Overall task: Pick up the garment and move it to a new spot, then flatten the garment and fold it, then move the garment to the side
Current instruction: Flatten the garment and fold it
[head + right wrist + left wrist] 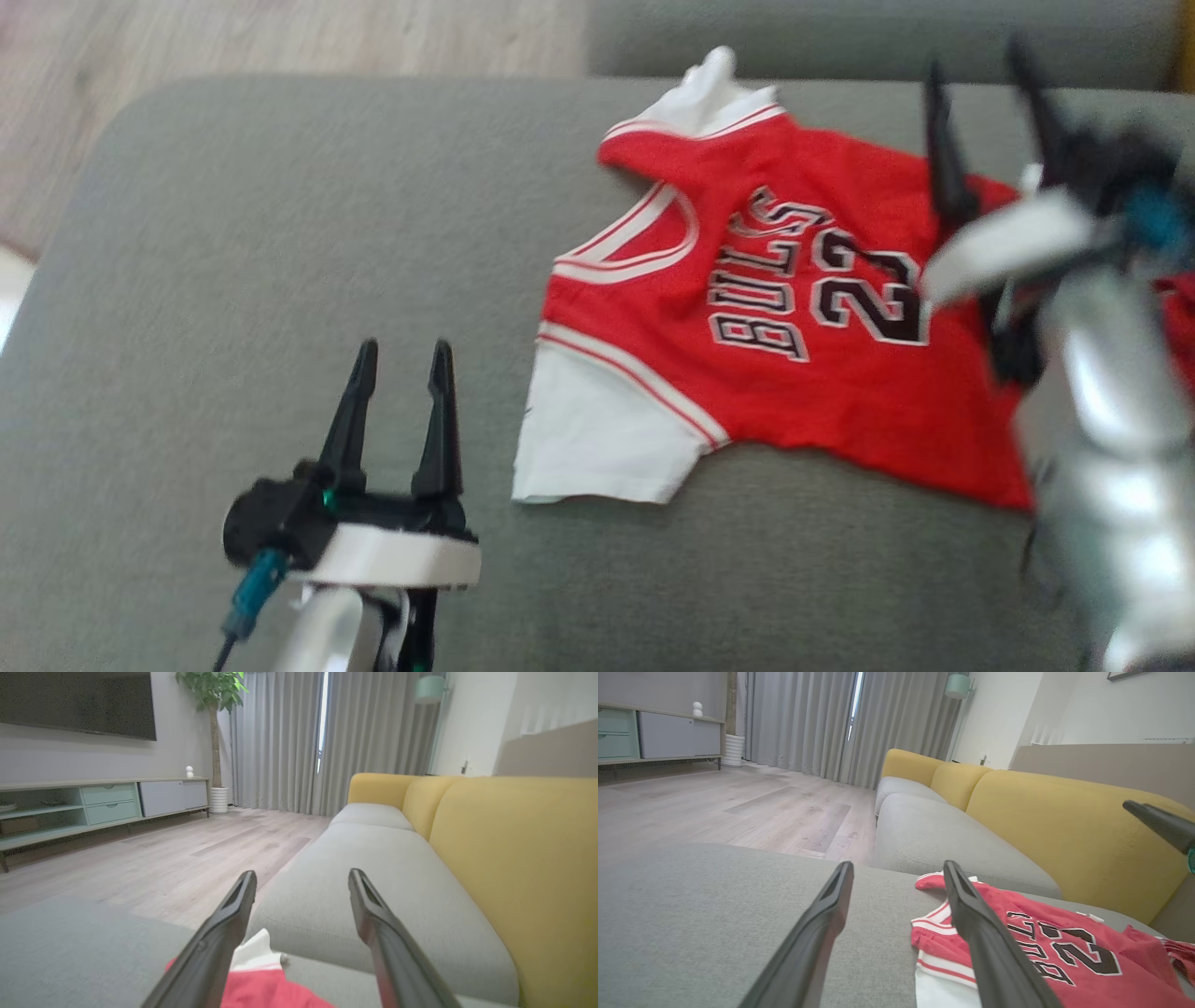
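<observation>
Obs: the garment (775,373), a red jersey with white sleeves, lies front-up on the right half of the grey cushion (280,233). Its neck points left in the head view, the far sleeve is rumpled and the hem end is wrinkled.

The left gripper (403,350) has its jaws moderately apart and empty, over bare cushion just beside the near white sleeve (597,439). The right gripper (976,61) is blurred, with jaws apart and holding nothing, over the hem end. I cannot tell its height above the cloth.

Judgement: the step in hand is probably the first pick-up, and no grasp has been made yet.

To do it well:
- Take two holds well apart, left on the near sleeve or shoulder and right at the hem.
- Come in low and close over a fold, so both layers are caught and the cushion cover is not.
- Lift both sides together so the cloth hangs spread rather than bunched.
- The bare cushion to the left looks like room enough for the new spot.
</observation>
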Available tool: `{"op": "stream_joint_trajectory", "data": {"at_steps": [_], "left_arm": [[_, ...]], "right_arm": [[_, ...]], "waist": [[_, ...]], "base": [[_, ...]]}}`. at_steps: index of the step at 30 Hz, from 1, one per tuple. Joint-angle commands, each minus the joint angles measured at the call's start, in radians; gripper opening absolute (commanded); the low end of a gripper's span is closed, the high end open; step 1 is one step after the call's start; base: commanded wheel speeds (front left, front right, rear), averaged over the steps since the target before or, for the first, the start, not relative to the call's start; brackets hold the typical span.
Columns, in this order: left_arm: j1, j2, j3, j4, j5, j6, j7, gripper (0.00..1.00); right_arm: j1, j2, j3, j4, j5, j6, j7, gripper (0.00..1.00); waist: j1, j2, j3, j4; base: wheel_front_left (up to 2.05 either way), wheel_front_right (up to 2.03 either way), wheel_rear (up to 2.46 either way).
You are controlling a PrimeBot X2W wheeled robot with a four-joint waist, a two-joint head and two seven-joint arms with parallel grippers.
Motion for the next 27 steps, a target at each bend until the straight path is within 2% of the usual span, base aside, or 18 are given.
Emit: {"op": "stream_joint_trajectory", "data": {"at_steps": [1,7,13,18,27], "left_arm": [[-0.010,0.003,0.042,-0.025,0.017,-0.003,-0.006,1.00],[0.036,0.003,0.060,-0.017,0.032,-0.015,-0.006,1.00],[0.064,0.003,0.066,-0.009,0.033,-0.021,-0.006,1.00],[0.075,0.003,0.061,0.006,0.033,-0.025,-0.006,1.00],[0.071,0.003,0.061,0.017,0.038,-0.030,-0.006,1.00]], "right_arm": [[0.049,0.036,-0.001,-0.068,-0.014,0.007,-0.010,1.00],[0.341,0.109,-0.084,-0.253,-0.057,0.007,-0.011,1.00],[0.539,0.125,-0.122,-0.382,-0.067,0.007,-0.011,1.00],[0.614,0.126,-0.135,-0.431,-0.042,0.007,-0.011,1.00],[0.622,0.126,-0.137,-0.461,-0.027,0.007,-0.011,1.00]], "waist": [[0.0002,-0.0001,-0.051,-0.052],[0.0002,-0.0001,-0.093,-0.094],[0.0002,-0.0001,-0.111,-0.110],[0.0002,-0.0001,-0.113,-0.115],[0.0002,-0.0001,-0.110,-0.118]], "base": [[0.00,0.00,0.00],[0.00,0.00,0.00],[0.00,0.00,0.00],[0.00,0.00,0.00],[0.00,0.00,0.00]]}}
